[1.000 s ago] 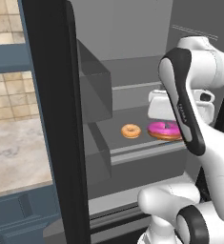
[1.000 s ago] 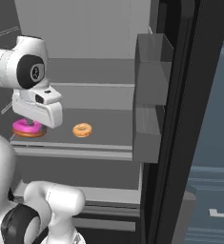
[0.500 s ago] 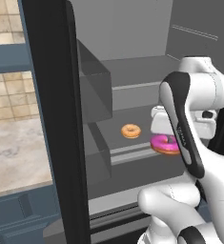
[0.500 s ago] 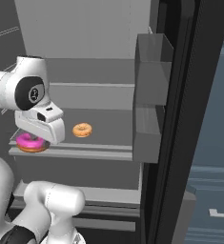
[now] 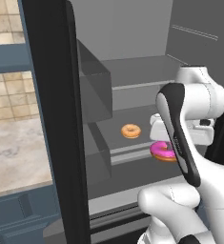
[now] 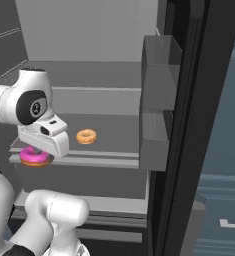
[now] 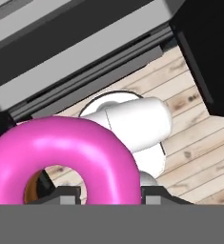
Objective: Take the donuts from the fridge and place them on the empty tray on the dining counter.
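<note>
Fridge open; interior matte grey, flat shelves, boxy translucent door bins. Claw clenched on the pink donut: glossy, smooth frosting over a tan base, a fat ring, carried just past the front lip of the middle shelf. Orange-tan donut, smaller, dull glaze, lies flat on that shelf, apart from the pink one. In the hand view, wood-plank floor shows beneath the pink ring.

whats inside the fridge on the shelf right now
An orange-tan donut lies on the grey shelf of the fridge. The pink donut, at the shelf's front edge, is in the gripper, which hides only part of it.
</note>
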